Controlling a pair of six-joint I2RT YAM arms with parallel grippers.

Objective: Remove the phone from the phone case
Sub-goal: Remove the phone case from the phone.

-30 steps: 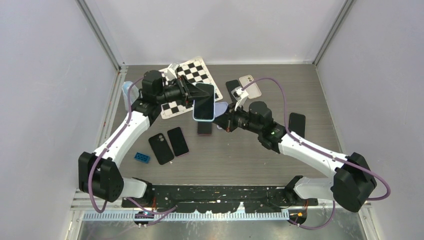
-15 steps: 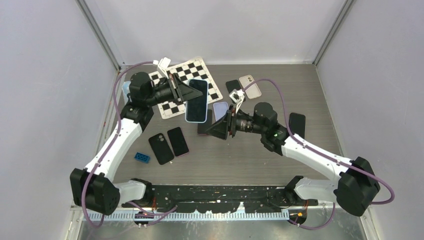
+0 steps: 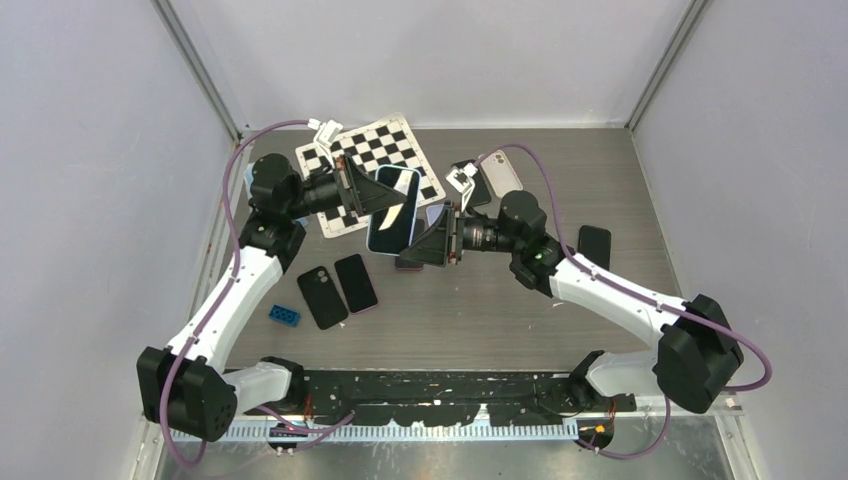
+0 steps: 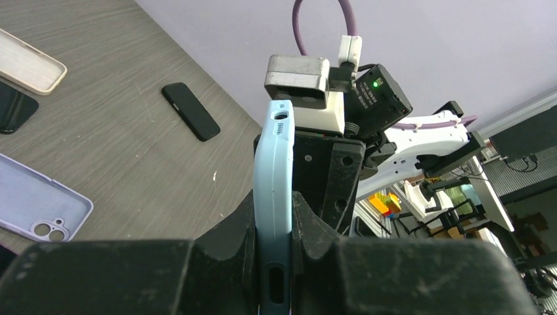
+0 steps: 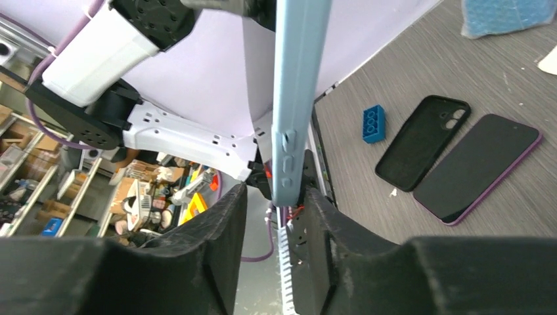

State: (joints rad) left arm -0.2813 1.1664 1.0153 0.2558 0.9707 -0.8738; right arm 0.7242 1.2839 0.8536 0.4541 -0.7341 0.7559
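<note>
A phone in a light blue phone case (image 3: 392, 210) hangs in the air above the table's middle, screen up in the top view. My left gripper (image 3: 372, 195) is shut on its left edge; in the left wrist view the case (image 4: 274, 190) is pinched tight between both fingers (image 4: 315, 230). My right gripper (image 3: 425, 245) is open and faces the phone's right edge. In the right wrist view the case (image 5: 299, 98) stands edge-on between the spread jaws of that gripper (image 5: 276, 210), close to the right finger (image 5: 322, 223), with a gap on the left.
A checkerboard mat (image 3: 395, 140) lies at the back. An empty black case (image 3: 321, 297), a bare phone (image 3: 356, 283) and a blue brick (image 3: 283, 314) lie front left. A lilac case (image 3: 438, 217), a beige case (image 3: 500, 173) and a black phone (image 3: 594, 246) lie right.
My left arm has drawn the cased phone to the left. My right gripper went from shut to open and now sits around the phone's right edge.
</note>
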